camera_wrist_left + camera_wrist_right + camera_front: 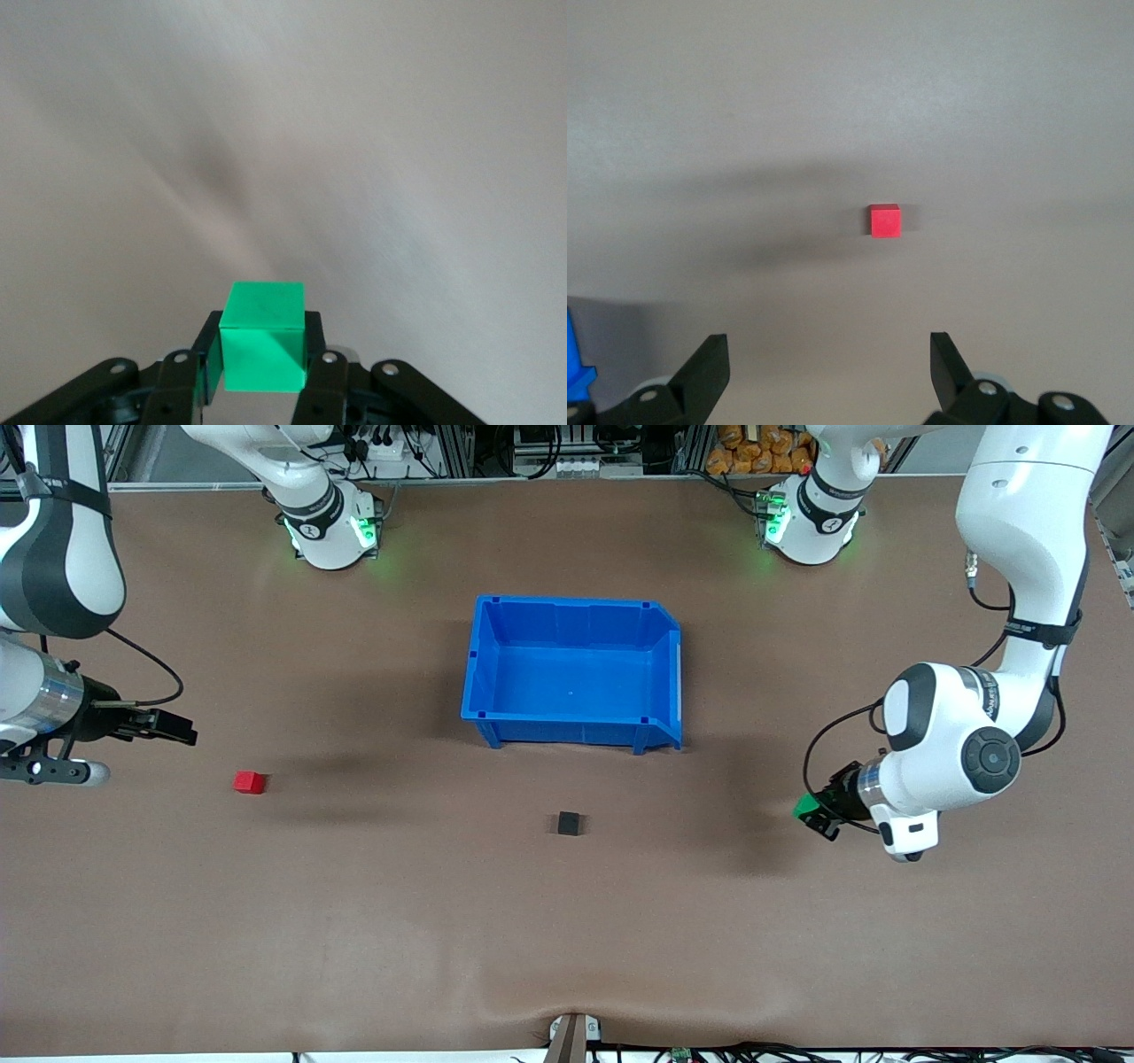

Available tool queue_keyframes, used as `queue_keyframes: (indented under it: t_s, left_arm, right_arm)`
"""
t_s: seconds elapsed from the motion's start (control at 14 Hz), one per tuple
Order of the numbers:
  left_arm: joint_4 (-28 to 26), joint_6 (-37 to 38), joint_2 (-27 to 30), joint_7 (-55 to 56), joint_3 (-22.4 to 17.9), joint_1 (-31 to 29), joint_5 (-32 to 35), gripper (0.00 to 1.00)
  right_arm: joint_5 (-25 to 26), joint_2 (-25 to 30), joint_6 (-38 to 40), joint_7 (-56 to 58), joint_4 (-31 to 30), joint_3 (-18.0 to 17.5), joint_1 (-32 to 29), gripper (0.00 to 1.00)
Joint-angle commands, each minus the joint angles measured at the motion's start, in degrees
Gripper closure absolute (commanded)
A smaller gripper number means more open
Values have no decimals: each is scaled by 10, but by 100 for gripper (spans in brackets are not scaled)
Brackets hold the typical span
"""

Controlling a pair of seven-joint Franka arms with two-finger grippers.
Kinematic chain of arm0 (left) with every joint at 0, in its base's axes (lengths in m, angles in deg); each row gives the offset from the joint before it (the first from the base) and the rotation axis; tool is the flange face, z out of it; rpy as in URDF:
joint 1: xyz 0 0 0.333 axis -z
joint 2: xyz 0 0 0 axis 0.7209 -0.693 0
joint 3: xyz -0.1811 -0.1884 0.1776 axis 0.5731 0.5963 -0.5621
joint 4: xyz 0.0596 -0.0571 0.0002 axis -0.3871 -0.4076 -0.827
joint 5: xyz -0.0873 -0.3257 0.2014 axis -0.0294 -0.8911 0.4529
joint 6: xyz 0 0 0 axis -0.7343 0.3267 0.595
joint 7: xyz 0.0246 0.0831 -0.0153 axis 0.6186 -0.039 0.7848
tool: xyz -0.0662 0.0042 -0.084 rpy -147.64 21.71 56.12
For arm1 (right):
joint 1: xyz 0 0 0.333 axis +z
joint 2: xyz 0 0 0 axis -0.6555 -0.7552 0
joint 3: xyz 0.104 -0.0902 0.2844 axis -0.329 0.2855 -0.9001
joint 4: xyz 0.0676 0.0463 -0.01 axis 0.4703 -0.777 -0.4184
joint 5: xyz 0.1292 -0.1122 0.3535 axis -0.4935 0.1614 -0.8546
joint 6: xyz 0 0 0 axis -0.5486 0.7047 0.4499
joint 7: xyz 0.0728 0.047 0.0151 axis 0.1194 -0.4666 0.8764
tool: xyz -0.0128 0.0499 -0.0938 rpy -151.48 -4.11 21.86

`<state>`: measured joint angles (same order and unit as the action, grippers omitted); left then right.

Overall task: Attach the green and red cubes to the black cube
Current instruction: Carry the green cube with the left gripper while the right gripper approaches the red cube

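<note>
My left gripper (pixel 813 815) is clamped on the green cube (pixel 262 336), flat faces squarely between the fingers; it looks light, rigid and probably smooth, with its underside hidden. The black cube (pixel 570 823) sits mid-table just nearer the camera than the bin (pixel 496 682). The red cube (pixel 885 220) lies toward the right arm's end, below my right gripper (pixel 824 363), its jaws wide and empty.

Glossy blue plastic bin (pixel 571 669) on a matt brown table (pixel 354 912).

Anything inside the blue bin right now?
Nothing: the blue bin shows bare floor, though its nearest wall hides a strip. The black cube sits on the table, nearer the camera.
</note>
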<state>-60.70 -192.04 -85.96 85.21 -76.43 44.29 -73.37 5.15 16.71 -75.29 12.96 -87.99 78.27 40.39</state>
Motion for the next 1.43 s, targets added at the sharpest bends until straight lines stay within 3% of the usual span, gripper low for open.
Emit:
queue_keyframes:
  t_s: [0.0, 1.07, 1.35]
  left_arm:
    - [55, 27, -28, 45, -2, 23, -16, 100]
    - [207, 17, -143, 261, -2, 121, -42, 100]
    - [217, -7, -158, 304, -2, 143, -46, 100]
  right_arm:
    - [-2, -5, -6, 4, -1, 0, -1, 0]
    - [2, -39, -40, 4, 0, 0, -4, 0]
    - [2, -53, -43, 5, 0, 0, -7, 0]
